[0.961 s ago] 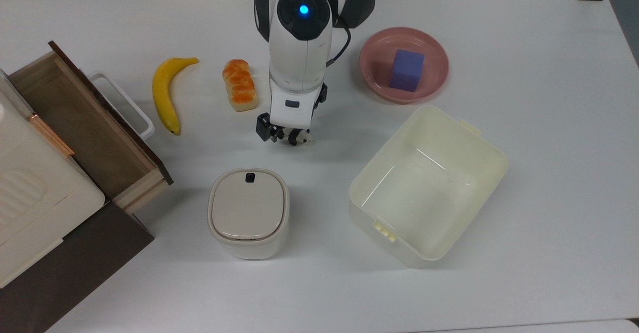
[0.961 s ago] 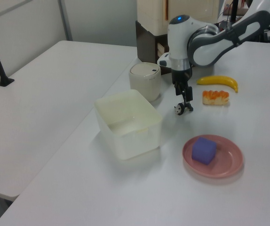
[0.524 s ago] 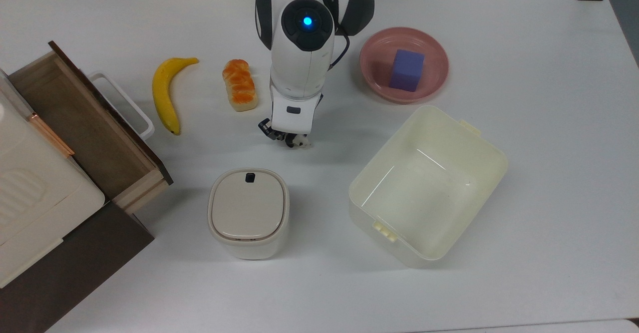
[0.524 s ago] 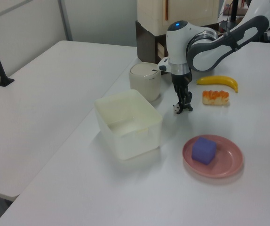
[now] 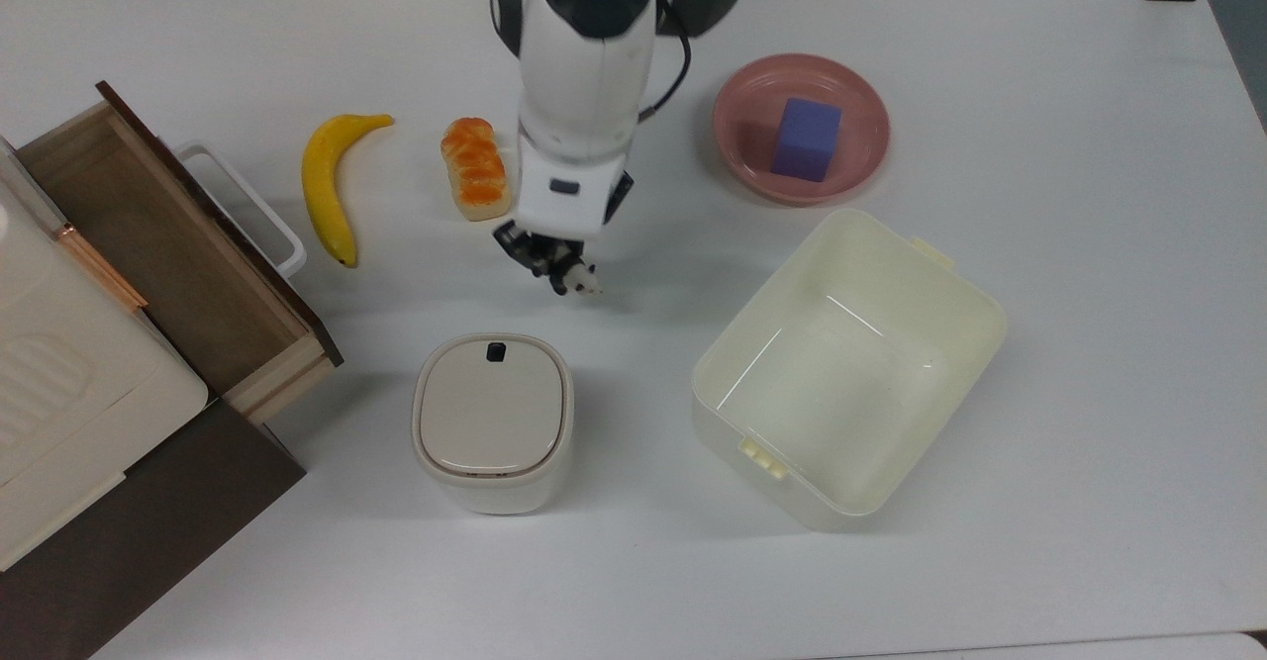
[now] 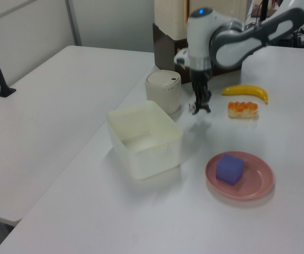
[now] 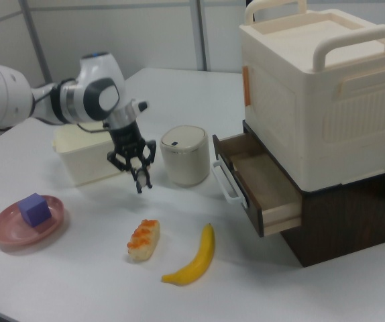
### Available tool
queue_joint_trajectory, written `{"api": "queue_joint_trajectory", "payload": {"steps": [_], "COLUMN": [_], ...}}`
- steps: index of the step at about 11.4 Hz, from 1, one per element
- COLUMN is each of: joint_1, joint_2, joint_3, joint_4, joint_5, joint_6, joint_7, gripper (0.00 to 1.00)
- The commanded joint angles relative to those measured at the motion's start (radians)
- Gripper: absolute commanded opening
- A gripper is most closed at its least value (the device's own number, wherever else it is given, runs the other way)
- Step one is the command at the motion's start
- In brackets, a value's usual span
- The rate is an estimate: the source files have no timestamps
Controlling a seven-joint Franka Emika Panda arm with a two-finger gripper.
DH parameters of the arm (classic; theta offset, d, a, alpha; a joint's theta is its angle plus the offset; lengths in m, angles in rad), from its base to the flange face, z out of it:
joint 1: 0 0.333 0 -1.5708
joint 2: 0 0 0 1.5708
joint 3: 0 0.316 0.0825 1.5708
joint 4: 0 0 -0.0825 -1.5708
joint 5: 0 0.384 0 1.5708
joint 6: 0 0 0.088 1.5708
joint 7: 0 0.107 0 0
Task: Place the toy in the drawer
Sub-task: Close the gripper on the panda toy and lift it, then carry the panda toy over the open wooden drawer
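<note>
**A:** Status of the toy (image 5: 584,282)?

**B:** The gripper (image 5: 556,266) has it: the jaws are clenched on the panda figurine. One second ago it stood on the table (image 5: 1039,442) under the arm. Now it hangs clear of the surface. In the left view, the toy (image 6: 199,109) sits above its own shadow, and in the right view it is well above the bread loaf (image 7: 143,239).

**A:** Meaning for the task?

**B:** By my judgement, pick-up is complete and transport is the step in hand. The drawer (image 5: 148,244) stands pulled out and holds nothing I can see, at the top view's left edge. The toy is still well apart from it, between the bread loaf and the lidded white canister (image 5: 492,421).

**A:** Orientation of the toy?

**B:** Partly readable. In the top view, its long axis runs diagonally, from the jaws toward the top view's lower right, with a pale end sticking out beyond the fingertips. In the right view, the toy (image 7: 141,178) hangs nearly vertical below the gripper (image 7: 137,168). Which end is the head cannot be told.

**A:** Route hazards?

**B:** The banana (image 5: 331,185) and the white loop handle (image 5: 247,207) lie between toy and drawer. The present height probably clears the banana; the drawer's front panel needs checking.
</note>
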Motion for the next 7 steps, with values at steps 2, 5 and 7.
{"api": "queue_joint_trajectory", "payload": {"steps": [2,5,7], "joint_1": [-0.087,-0.139,-0.18], "joint_2": [-0.108,-0.11,-0.107], "joint_3": [-0.017,-0.026,-0.028], "joint_4": [0.085,0.151,0.151], "joint_5": [-0.018,-0.122,-0.199], "joint_6": [-0.063,-0.061,-0.046], "joint_7": [-0.009,-0.027,-0.032], "gripper": [0.24,0.24,0.25]}}
